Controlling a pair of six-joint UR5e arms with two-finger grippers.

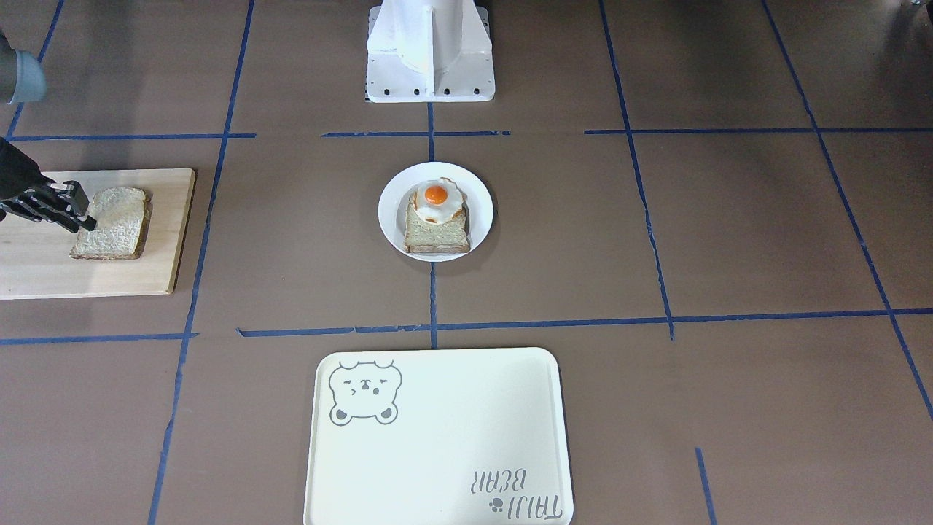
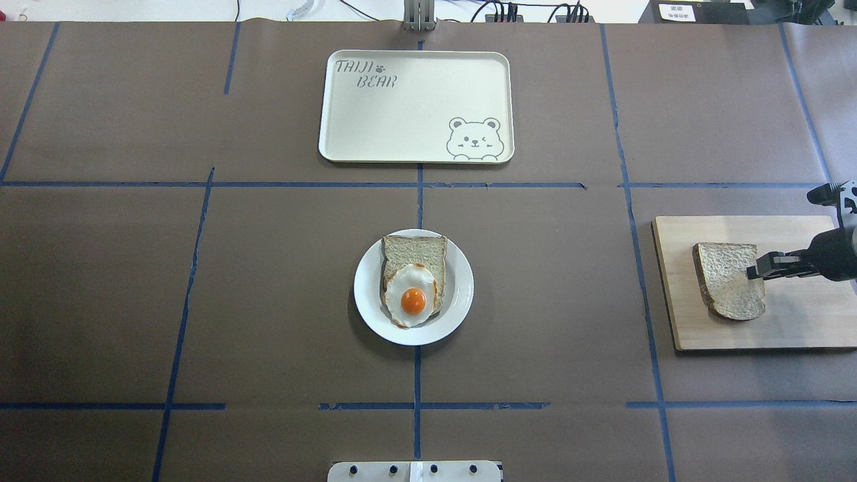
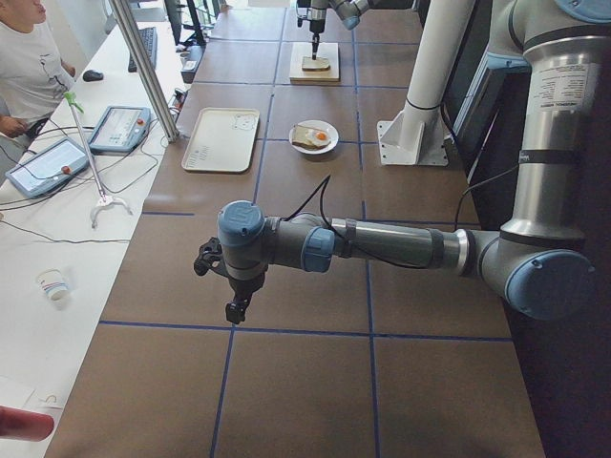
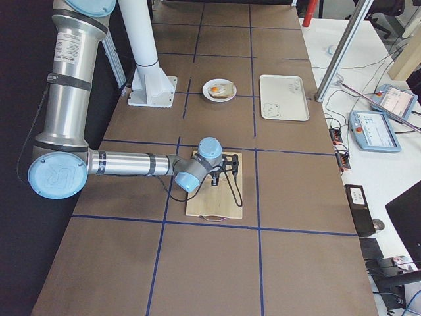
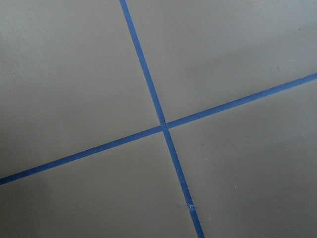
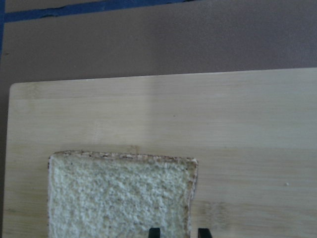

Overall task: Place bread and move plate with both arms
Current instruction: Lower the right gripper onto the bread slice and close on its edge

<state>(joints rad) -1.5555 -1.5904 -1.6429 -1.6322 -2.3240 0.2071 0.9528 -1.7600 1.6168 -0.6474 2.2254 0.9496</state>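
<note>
The right gripper (image 2: 751, 270), fingers parted, straddles a side edge of the bread (image 2: 726, 281), which lies flat near the middle of the wooden board (image 2: 803, 314). To lift well, it should probably work 1 finger under the crust, close gently so the crumb isn't crushed, then rise level. The plate (image 2: 462, 288) sits well apart from the board. The left gripper (image 3: 233, 310) hangs farther still, and I cannot tell how its jaws stand.

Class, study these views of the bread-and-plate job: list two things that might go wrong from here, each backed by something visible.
1. The right gripper straddles only one edge of the bread, lying flat on the wooden board; so thin a hold might tear or drop it.
2. The plate already carries toast with a fried egg; bread set down off-centre might slide off or shift the egg.
</note>
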